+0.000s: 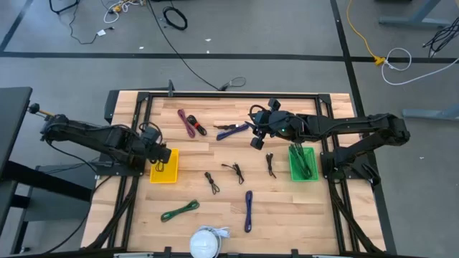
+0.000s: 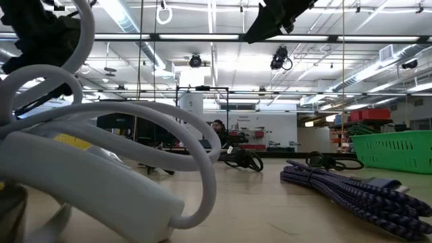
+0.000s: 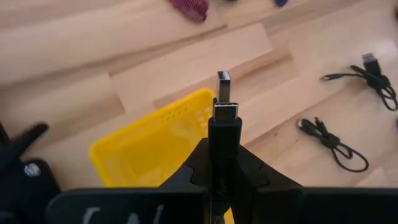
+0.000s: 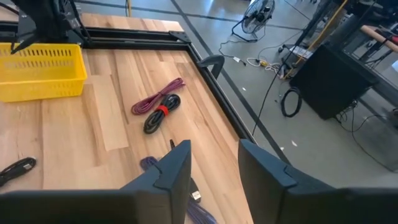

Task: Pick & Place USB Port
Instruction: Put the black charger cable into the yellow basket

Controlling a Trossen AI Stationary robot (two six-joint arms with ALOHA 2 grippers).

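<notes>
In the high view the left gripper (image 1: pixel 166 159) was seen at the left of the frame, over the yellow basket (image 1: pixel 163 174), its jaws pressed together on a black USB cable (image 3: pixel 222 112) whose metal plug stood up between them in the left wrist view. The right gripper (image 1: pixel 257 140) was held in the upper middle of the frame, just beside the blue cable (image 1: pixel 231 131); its jaws were spread with a clear gap in the right wrist view and nothing was seen between them. The green basket (image 1: pixel 302 163) was placed at the right of the wooden surface (image 1: pixel 215 208), with dark cables seen inside it. A magenta cable (image 1: pixel 189 122) lay at upper centre-left, a green cable (image 1: pixel 178 211) at lower left, and a white cable (image 1: pixel 205 241) at the bottom edge. No brand, label or legible writing could be made out on any item.
</notes>
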